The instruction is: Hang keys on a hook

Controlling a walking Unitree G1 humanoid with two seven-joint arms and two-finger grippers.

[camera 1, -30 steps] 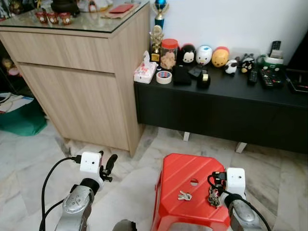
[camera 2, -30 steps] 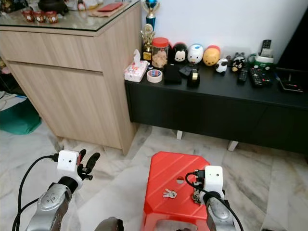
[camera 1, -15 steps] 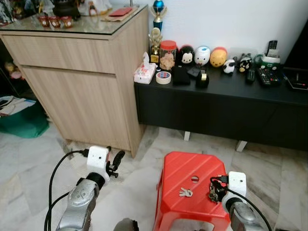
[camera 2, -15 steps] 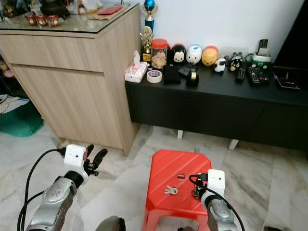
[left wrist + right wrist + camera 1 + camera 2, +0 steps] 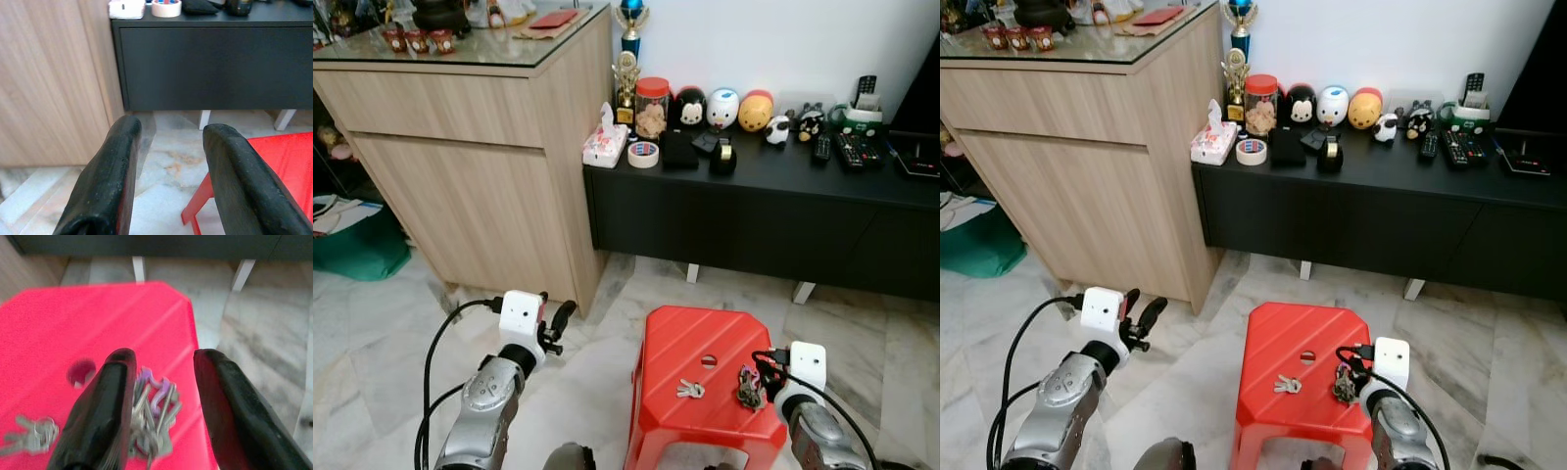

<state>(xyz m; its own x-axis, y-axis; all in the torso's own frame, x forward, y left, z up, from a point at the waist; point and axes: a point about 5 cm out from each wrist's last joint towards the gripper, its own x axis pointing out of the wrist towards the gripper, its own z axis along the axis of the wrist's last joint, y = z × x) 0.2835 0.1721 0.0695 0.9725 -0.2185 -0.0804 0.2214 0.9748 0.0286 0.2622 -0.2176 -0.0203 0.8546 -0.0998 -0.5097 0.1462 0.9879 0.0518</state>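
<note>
Right wrist view: the right end effector (image 5: 159, 404) hangs low over the red stool (image 5: 58, 323), its two black fingers apart, with a bunch of keys (image 5: 154, 418) lying on the stool top between and just under the fingertips. Whether a finger touches the bunch cannot be told. The bunch has a purple piece among the metal keys. A second, smaller set of keys (image 5: 689, 390) lies on the stool top to the robot's left of the bunch, near the round hole (image 5: 708, 360) in the seat. From the head views the stool stands on pale marble floor (image 5: 372, 333), directly before the robot, and the right arm reaches in over its right side. The left end effector (image 5: 555, 325) is held up over the floor to the left of the stool, fingers apart and holding nothing, pointing toward a low black table (image 5: 754, 211). That table carries a tissue box (image 5: 607, 145), a roll of tape (image 5: 644, 155), a jar (image 5: 652, 106), toy figures and remote controls. A tall wooden cabinet (image 5: 470, 166) with a glass top stands just left of it.
</note>
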